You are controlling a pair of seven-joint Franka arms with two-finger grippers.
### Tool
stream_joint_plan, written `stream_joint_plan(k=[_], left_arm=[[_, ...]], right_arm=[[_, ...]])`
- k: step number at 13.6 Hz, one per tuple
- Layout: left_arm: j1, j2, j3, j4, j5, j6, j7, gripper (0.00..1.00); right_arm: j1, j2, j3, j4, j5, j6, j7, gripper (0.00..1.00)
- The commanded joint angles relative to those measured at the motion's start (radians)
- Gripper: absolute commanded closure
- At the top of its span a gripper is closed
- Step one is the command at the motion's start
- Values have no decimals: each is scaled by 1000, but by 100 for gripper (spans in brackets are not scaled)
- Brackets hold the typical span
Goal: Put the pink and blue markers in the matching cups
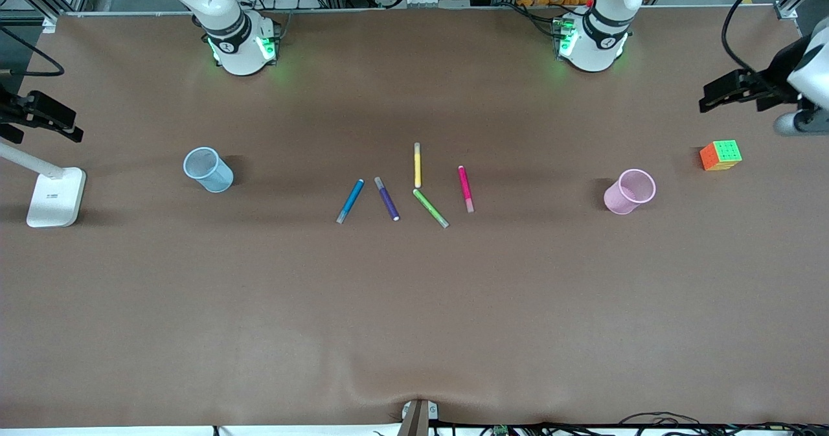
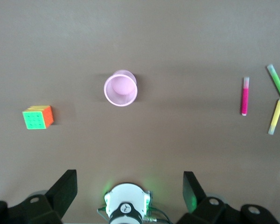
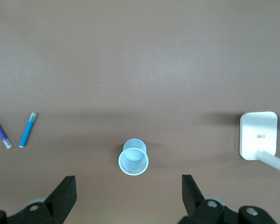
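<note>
1. Markers wait at mid-frame of the front view: the pink marker (image 1: 465,188) and the blue marker (image 1: 350,201) are laid flat on the brown counter (image 1: 414,306), with purple (image 1: 386,198), yellow (image 1: 418,164) and green (image 1: 431,208) pens between them.
2. The pink cup (image 1: 629,191) is seen upright at right of centre, the blue cup (image 1: 207,170) at left of centre, each well apart from the pens.
3. The left tool (image 2: 128,189) is held high over the pink cup with fingers apart and nothing held; the right tool (image 3: 128,193) likewise over the blue cup.
4. Each marker would best be gripped mid-barrel, across its length, and the neighbouring pens avoided; judged so, no pick has begun.
5. A colour cube (image 1: 720,155) is set near the right edge, a white lamp base (image 1: 56,196) near the left.
</note>
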Motion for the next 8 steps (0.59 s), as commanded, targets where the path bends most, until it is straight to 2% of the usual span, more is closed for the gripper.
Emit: stream_joint_plan(k=[1, 6, 8], left_arm=[[-43, 64, 1, 22, -14, -26, 2, 0], [-101, 171, 1, 28, -14, -26, -1, 0], [-124, 211, -1, 22, -14, -29, 2, 0]], right_arm=[[-5, -19, 4, -16, -16, 1, 2, 0], [-7, -10, 4, -9, -7, 3, 1, 0], [-1, 33, 4, 28, -19, 0, 2, 0]])
